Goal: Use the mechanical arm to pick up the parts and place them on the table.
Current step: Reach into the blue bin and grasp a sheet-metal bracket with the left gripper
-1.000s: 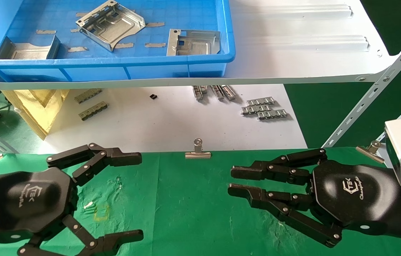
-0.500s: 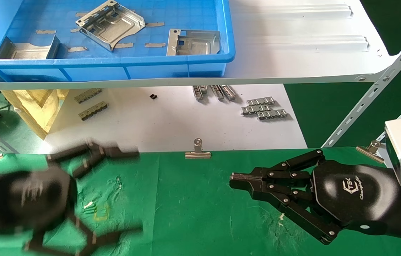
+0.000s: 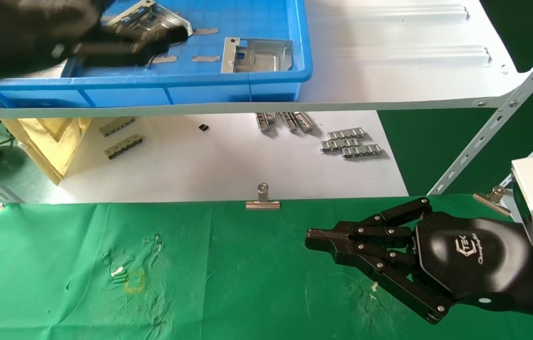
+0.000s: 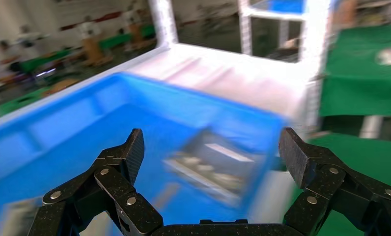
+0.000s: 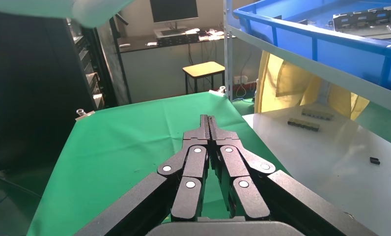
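Observation:
My left gripper [image 3: 146, 43] is open and blurred with motion, up over the blue tray [image 3: 190, 83] on the white shelf. It covers most of a tilted silver part [image 3: 155, 13]. In the left wrist view the open left gripper [image 4: 213, 147] frames a blurred silver part [image 4: 206, 169] lying in the tray below, apart from the fingers. Another silver part [image 3: 257, 56] lies at the tray's right end and the tilted one shows in the right wrist view [image 5: 365, 19]. My right gripper [image 3: 311, 234] is shut and empty, well above the green table [image 3: 247, 293]; it shows shut in its wrist view [image 5: 208, 120].
The white shelf [image 3: 389, 71] with slanted struts [image 3: 493, 132] overhangs a white sheet [image 3: 228, 165] with grey ridged strips [image 3: 351, 146]. A binder clip [image 3: 262, 200] holds the cloth's far edge. A yellow bag [image 3: 54, 141] hangs at the left.
My left arm has swung up from the green table to over the blue tray, fingers still open. My right gripper's fingers closed together and it has stayed in place.

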Controlling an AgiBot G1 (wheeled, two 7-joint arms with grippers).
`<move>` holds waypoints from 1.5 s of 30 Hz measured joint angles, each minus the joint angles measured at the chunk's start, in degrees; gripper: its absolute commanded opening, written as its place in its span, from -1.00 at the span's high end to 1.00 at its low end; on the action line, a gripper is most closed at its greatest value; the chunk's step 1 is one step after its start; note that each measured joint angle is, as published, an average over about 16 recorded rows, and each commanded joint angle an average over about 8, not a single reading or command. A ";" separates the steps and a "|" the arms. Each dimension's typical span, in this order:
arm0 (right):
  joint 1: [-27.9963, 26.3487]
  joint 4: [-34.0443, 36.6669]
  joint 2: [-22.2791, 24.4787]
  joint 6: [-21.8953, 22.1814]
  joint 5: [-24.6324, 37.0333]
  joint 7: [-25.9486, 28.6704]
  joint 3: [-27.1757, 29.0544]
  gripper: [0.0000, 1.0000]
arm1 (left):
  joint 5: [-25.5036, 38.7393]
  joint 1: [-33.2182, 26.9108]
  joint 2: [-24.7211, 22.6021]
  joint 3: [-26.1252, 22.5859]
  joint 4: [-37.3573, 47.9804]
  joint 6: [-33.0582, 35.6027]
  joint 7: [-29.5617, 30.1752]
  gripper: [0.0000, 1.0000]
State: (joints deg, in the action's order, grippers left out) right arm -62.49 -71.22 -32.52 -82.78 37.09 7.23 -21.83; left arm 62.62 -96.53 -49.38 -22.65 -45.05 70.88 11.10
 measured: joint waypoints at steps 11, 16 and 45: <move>0.00 0.00 0.00 0.00 0.00 0.00 0.00 0.98 | 13.09 -15.85 -9.10 -6.42 26.28 -7.68 -5.76 0.40; 0.00 0.00 0.00 0.00 0.00 0.00 0.00 0.95 | 15.34 -18.71 -10.76 -7.57 33.15 -9.75 -8.24 1.00; 0.00 0.00 0.00 0.00 0.00 0.00 -0.01 -1.00 | 15.81 -21.03 -14.25 -7.54 44.68 -20.61 -14.01 1.00</move>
State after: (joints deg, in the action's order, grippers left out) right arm -62.50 -71.22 -32.52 -82.78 37.09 7.23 -21.84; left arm 78.43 -117.57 -63.63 -30.19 -0.37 50.28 -2.91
